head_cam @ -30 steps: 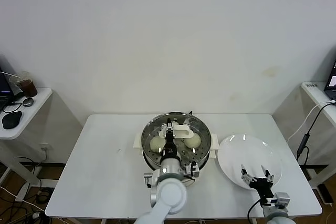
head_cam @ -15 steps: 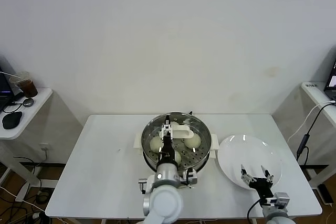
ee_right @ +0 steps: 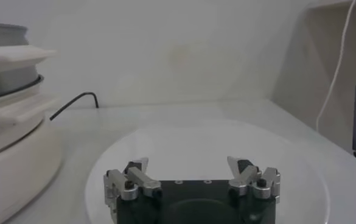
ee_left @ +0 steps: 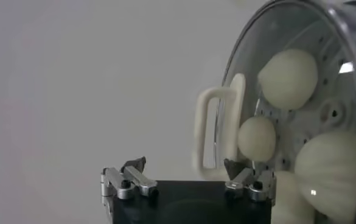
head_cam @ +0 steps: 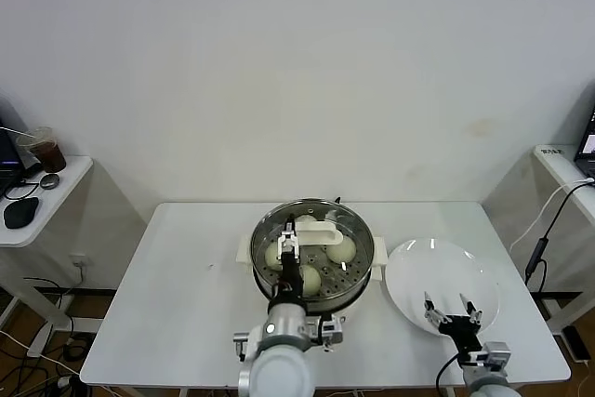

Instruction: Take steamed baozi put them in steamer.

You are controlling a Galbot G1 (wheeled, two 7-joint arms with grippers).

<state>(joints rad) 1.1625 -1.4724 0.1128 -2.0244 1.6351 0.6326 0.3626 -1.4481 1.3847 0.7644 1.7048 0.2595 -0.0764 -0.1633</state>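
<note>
You'll find no readable writing. Four smooth, round, cream baozi sit in the shiny perforated steel steamer, frame centre. Your left gripper hangs open above them; the right gripper is open over the glossy white plate.
</note>
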